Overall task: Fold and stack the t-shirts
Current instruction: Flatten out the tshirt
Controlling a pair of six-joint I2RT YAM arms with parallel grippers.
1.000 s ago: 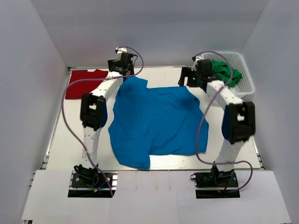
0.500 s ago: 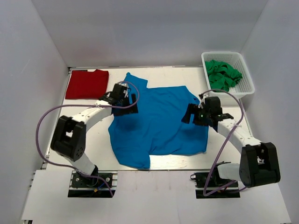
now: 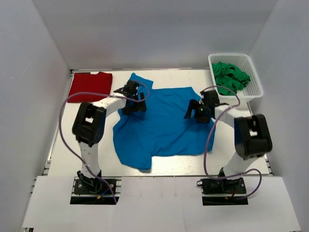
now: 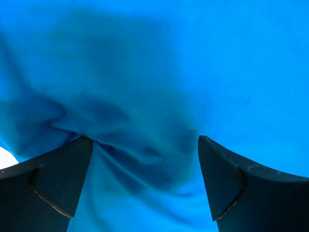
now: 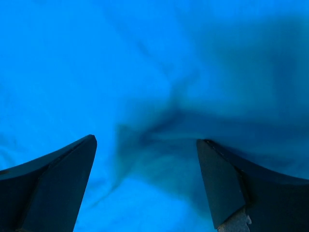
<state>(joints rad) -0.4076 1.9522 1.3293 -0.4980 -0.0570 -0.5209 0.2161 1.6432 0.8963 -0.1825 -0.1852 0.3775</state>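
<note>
Top view: blue t-shirt [image 3: 159, 125] spread rumpled across middle of the bench [image 3: 67, 135], one corner reaching toward lower centre. Red t-shirt [image 3: 90, 86] lies folded flat, upper left, apart from the blue one.

Left claw [image 3: 134, 104] over the blue shirt's upper left part; right claw [image 3: 197, 113] over its upper right edge. Wrist views: both claws spread wide, gripping nothing, creased blue cloth just below and between the fingers; contact with cloth unclear.

White basket [image 3: 241, 97], upper right, holds green cloth [image 3: 231, 75].
</note>
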